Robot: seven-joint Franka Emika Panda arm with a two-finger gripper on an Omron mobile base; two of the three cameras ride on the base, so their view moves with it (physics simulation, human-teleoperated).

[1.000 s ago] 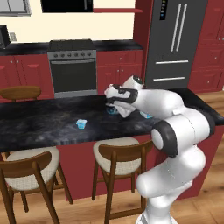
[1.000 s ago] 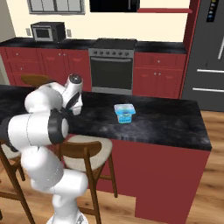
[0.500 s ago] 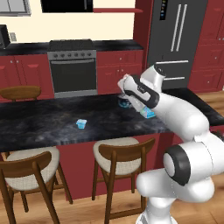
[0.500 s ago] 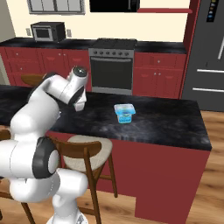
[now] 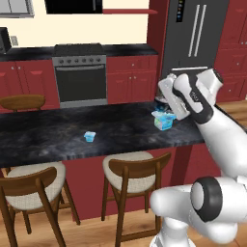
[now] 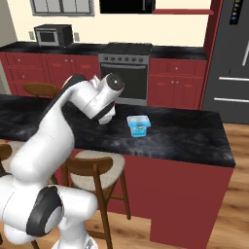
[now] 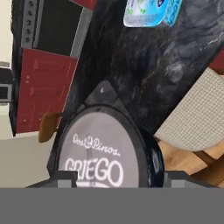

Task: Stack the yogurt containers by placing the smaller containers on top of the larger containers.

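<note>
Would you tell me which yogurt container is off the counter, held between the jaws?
The dark round cup with the white "GRIEGO" lid; the boxy pack and light-blue tub rest on the counter.

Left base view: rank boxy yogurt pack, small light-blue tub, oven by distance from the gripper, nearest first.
From the gripper:
1. Boxy yogurt pack, on the counter just below it.
2. Small light-blue tub, further left on the counter.
3. Oven, against the back wall.
</note>
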